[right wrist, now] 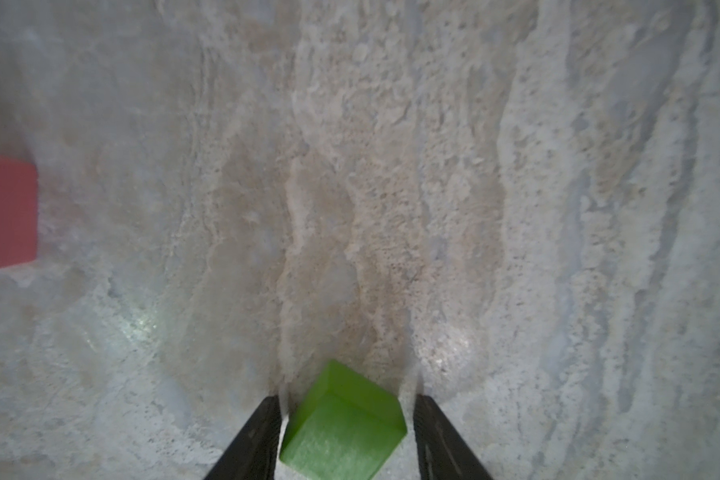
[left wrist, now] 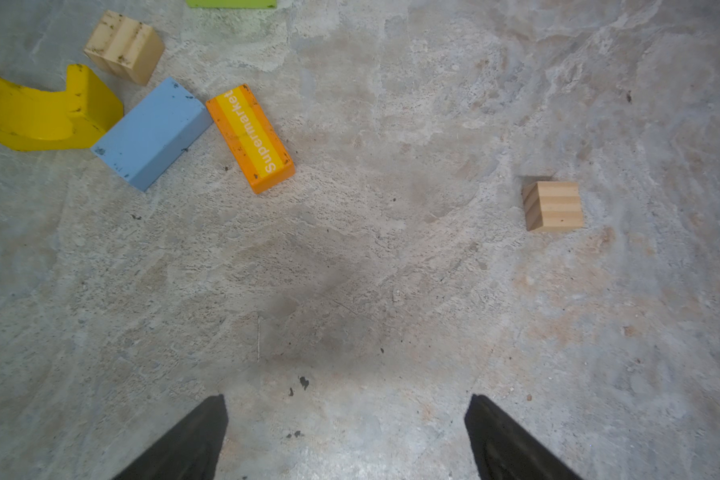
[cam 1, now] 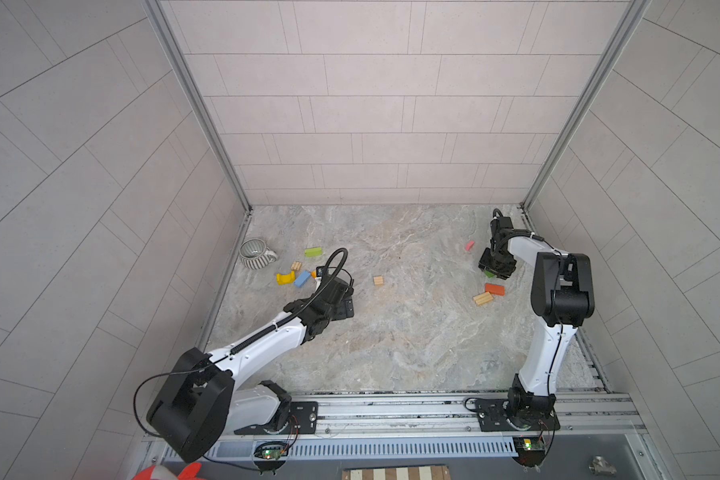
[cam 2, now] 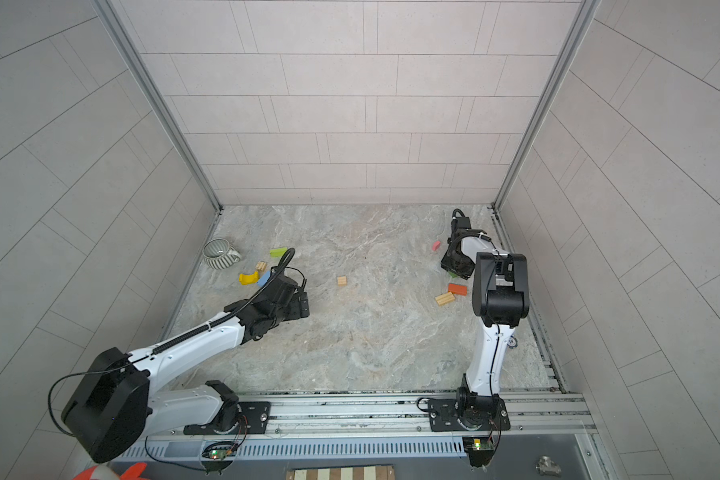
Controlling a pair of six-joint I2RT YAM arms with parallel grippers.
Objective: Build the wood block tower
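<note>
On my table every block lies single, unstacked. The grey mug sits by the left wall, near the yellow arch, blue block and orange block. Left gripper is spread wide over bare surface. Right gripper brackets the green cube; I can't tell if it pinches.

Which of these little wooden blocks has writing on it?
The orange rectangular block with a yellow stripe reading "Supermarket", lying beside the light blue block; no other shows lettering.
</note>
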